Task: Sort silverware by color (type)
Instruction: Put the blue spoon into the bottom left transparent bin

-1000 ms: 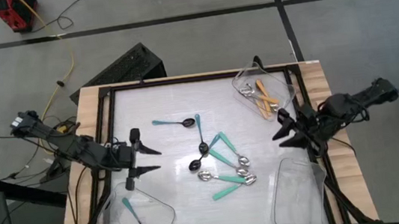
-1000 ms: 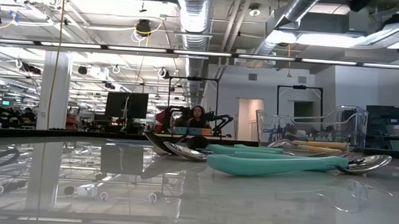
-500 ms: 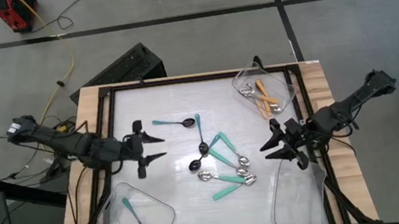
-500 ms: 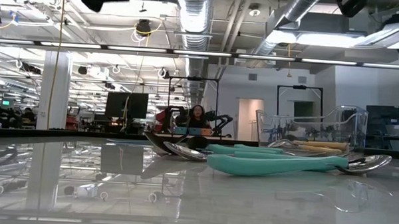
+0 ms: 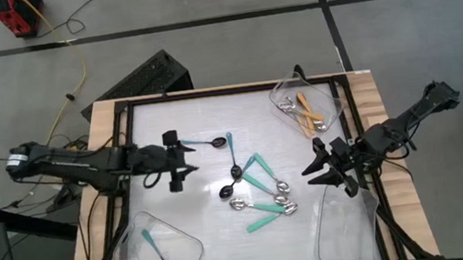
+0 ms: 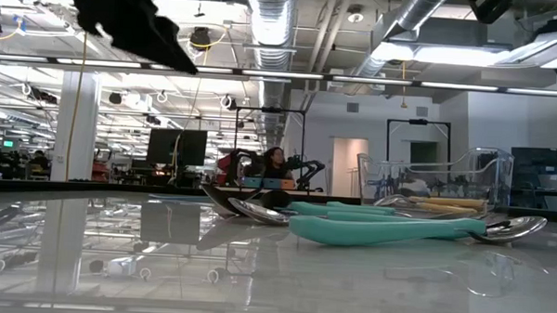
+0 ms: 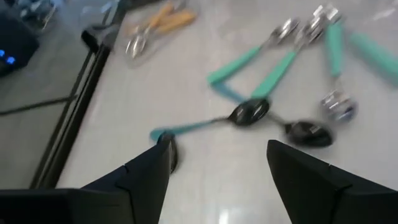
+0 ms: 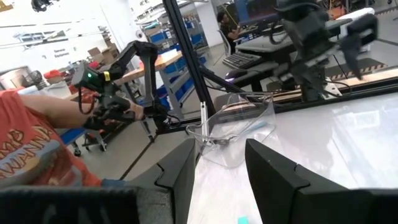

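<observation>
Loose silverware lies flat at the table's middle: blue-handled spoons with black bowls (image 5: pixel 233 156) and teal-handled spoons with silver bowls (image 5: pixel 266 205). Orange-handled spoons (image 5: pixel 306 113) lie in a clear tray at the far right. One blue spoon (image 5: pixel 158 254) lies in the near-left tray. My left gripper (image 5: pixel 191 158) hangs open above the table, just left of the blue spoons; in its wrist view (image 7: pixel 214 162) one black bowl (image 7: pixel 172 158) shows beside a finger. My right gripper (image 5: pixel 311 172) is open and empty, right of the teal spoons.
An empty clear tray (image 5: pixel 345 226) stands at the near right and another clear tray (image 5: pixel 139 237) at the near left. A black frame (image 5: pixel 122 125) runs along the table's edges. Beyond the table, a person's orange sleeve (image 8: pixel 31 155) shows in the right wrist view.
My left gripper has swung from above the near-left tray toward the far edge and the right, sinking as it nears the blue spoons; it now shows at the low view's top left. My right gripper first shifted a little toward the near edge and the middle, then kept still.
</observation>
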Motion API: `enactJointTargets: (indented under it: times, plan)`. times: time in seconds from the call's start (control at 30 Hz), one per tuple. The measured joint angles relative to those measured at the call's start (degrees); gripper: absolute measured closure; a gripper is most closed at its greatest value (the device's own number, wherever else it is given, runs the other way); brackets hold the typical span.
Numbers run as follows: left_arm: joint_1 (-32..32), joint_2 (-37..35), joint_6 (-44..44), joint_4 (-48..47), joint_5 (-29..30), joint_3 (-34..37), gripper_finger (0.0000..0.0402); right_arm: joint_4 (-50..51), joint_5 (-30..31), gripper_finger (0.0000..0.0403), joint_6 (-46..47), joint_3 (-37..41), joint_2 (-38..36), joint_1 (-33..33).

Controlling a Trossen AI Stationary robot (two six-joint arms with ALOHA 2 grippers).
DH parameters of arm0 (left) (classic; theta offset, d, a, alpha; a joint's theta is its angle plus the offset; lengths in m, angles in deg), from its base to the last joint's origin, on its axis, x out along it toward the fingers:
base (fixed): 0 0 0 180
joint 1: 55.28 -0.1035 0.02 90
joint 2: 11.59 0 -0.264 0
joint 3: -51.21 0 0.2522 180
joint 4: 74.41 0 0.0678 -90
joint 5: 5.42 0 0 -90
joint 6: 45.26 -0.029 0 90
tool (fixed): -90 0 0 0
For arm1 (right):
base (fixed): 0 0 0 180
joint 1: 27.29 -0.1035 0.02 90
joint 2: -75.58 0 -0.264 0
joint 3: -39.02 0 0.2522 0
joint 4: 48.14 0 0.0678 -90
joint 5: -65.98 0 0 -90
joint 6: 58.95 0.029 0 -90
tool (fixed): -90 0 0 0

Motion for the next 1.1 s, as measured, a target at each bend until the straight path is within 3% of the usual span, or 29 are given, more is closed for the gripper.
enactJointTargets:
  times: [0.37, 0.67, 0.9, 1.1]
  plan:
    - [-13.3, 8.3, -7.3, 0.8, -12.2, 0.0, 0.0149, 0.1, 1.3, 0.0237, 0.0, 0.0, 0.0, 0.0]
    - [-19.9, 16.4, -6.4, 5.0, -19.2, 0.0, 0.0149, 0.1, 1.3, 0.0237, 0.0, 0.0, 0.0, 0.0]
    - [-20.7, 27.8, -4.4, 7.2, -19.0, -6.5, 0.0149, 0.6, 1.3, 0.0237, 0.0, 0.0, 0.0, 0.0]
    - [-20.7, 38.4, -4.6, -0.1, -12.6, -16.3, 0.0149, 0.7, 1.3, 0.0237, 0.0, 0.0, 0.3, 0.0]
